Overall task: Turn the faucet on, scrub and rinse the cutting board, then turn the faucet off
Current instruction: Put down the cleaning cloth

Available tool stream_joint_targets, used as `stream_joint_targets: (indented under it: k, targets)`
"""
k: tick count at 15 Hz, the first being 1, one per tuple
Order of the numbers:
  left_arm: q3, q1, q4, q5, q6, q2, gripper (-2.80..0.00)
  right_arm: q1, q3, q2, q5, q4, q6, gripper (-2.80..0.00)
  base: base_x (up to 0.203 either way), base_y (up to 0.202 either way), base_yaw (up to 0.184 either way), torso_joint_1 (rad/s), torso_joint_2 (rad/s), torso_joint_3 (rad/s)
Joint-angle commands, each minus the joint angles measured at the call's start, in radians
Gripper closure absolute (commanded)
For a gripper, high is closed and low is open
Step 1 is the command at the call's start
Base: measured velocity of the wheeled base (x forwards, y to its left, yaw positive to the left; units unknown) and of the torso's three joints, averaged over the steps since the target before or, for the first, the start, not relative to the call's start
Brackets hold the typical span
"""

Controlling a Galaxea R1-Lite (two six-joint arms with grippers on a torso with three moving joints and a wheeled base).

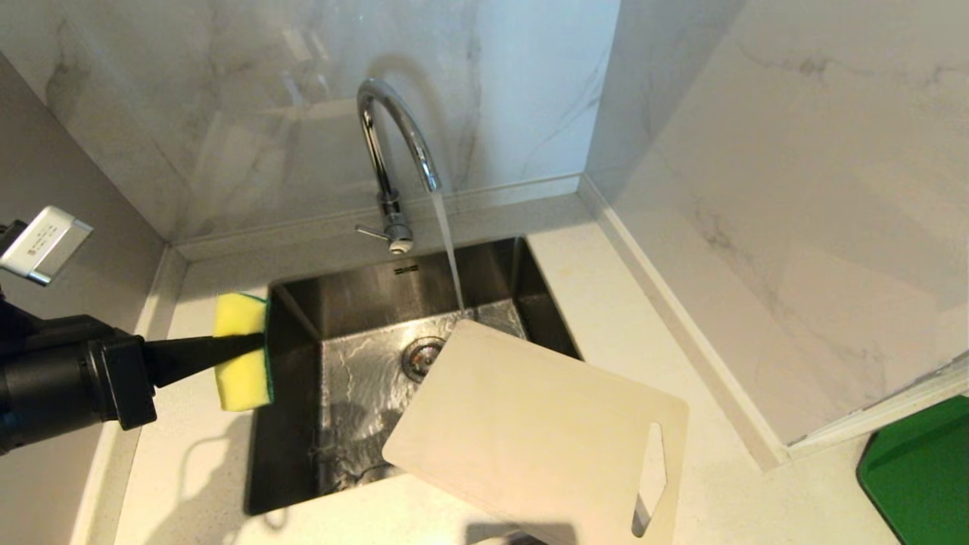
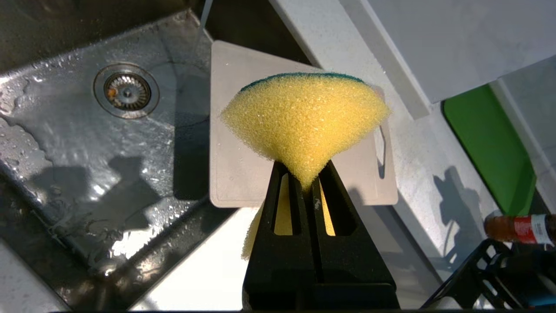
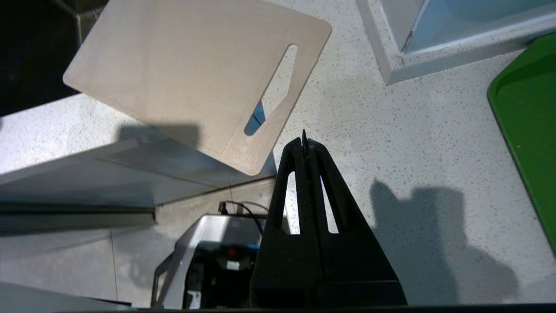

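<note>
Water runs from the chrome faucet (image 1: pixel 394 136) into the sink, landing right by the far corner of the cutting board (image 1: pixel 530 431). The beige board lies flat across the sink's front right corner, its slot handle end on the counter. My left gripper (image 1: pixel 253 344) hovers at the sink's left rim, shut on a yellow sponge (image 1: pixel 241 378) with a green scouring side. In the left wrist view the sponge (image 2: pixel 304 117) bulges out past the left gripper (image 2: pixel 306 167), with the board (image 2: pixel 239 152) beyond. My right gripper (image 3: pixel 304 141) is shut and empty, above the counter near the board's (image 3: pixel 182 74) handle end.
The steel sink (image 1: pixel 356 295) is wet, with a drain (image 1: pixel 422 356) in its floor. A green board (image 1: pixel 923 469) lies on the counter at the far right. Marble walls close in behind and to the right. A brown bottle (image 2: pixel 517 229) shows in the left wrist view.
</note>
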Motion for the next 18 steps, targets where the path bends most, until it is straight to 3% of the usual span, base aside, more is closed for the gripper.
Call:
stream_joint_targets:
  k: [1, 6, 10, 18]
  targets:
    - [0.014, 0.000, -0.003, -0.003, 0.000, 0.001, 0.00, -0.028, 0.039, -0.069, 0.018, -0.031, 0.001, 0.00, 0.000, 0.000, 0.000, 0.000, 0.00, 0.000]
    - [0.005, 0.000, -0.004, 0.000, 0.000, -0.021, 0.00, -0.025, 0.200, -0.164, -0.097, -0.201, -0.088, 0.00, 0.000, 0.000, 0.000, 0.000, 0.00, 0.000]
    - [-0.012, 0.000, -0.004, 0.002, 0.000, -0.031, 0.00, -0.020, 0.347, -0.266, -0.138, -0.322, -0.122, 0.00, 0.000, 0.000, 0.000, 0.000, 0.00, 0.000]
    - [-0.018, 0.000, -0.006, 0.002, 0.000, -0.026, 0.00, -0.019, 0.353, -0.265, -0.143, -0.318, -0.077, 0.00, 0.000, 0.000, 0.000, 0.000, 0.00, 0.000]
